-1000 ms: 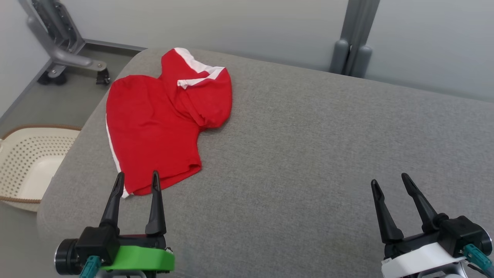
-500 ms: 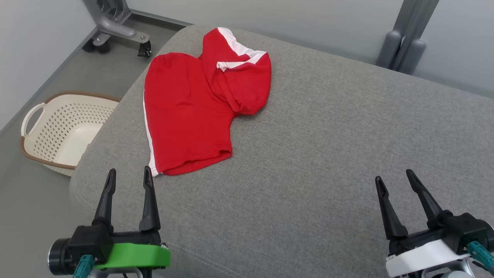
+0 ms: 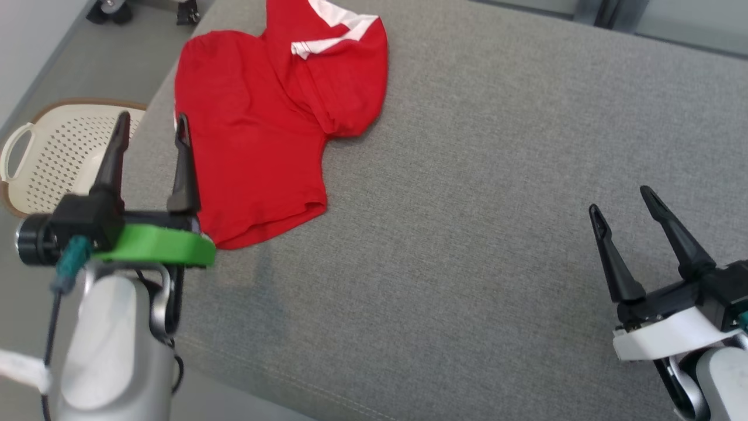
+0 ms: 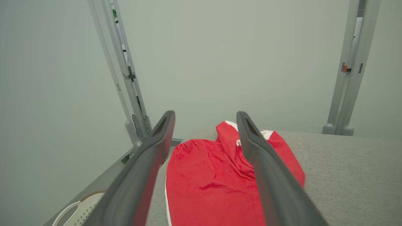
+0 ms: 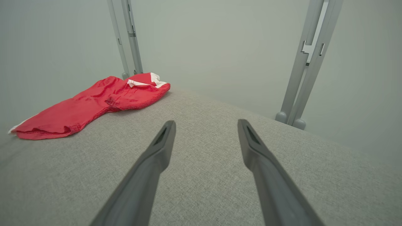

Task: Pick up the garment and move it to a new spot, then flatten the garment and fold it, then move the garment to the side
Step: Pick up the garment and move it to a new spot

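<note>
The garment [image 3: 257, 123] is a pair of red shorts with white trim, lying loosely folded at the far left of the grey cushioned surface [image 3: 467, 175]. My left gripper [image 3: 153, 124] hangs open above the garment's left edge, nothing between its fingers. In the left wrist view the garment [image 4: 210, 182] lies ahead, below the open left gripper [image 4: 205, 116]. My right gripper [image 3: 620, 197] stands open over bare cushion at the right, far from the garment. In the right wrist view the garment [image 5: 91, 105] sits at the left, beyond the open right gripper [image 5: 205, 123].
A cream perforated laundry basket [image 3: 52, 158] stands on the floor left of the cushion. Caster wheels of a metal stand [image 3: 146, 9] show at the top left. Grey metal posts [image 5: 303, 62] rise behind the cushion, against a pale wall.
The head camera has tilted down and shifted. My left arm has risen and reached forward, so its fingers now sit over the garment's left edge. The garment lies as before. Both grippers stay open.
</note>
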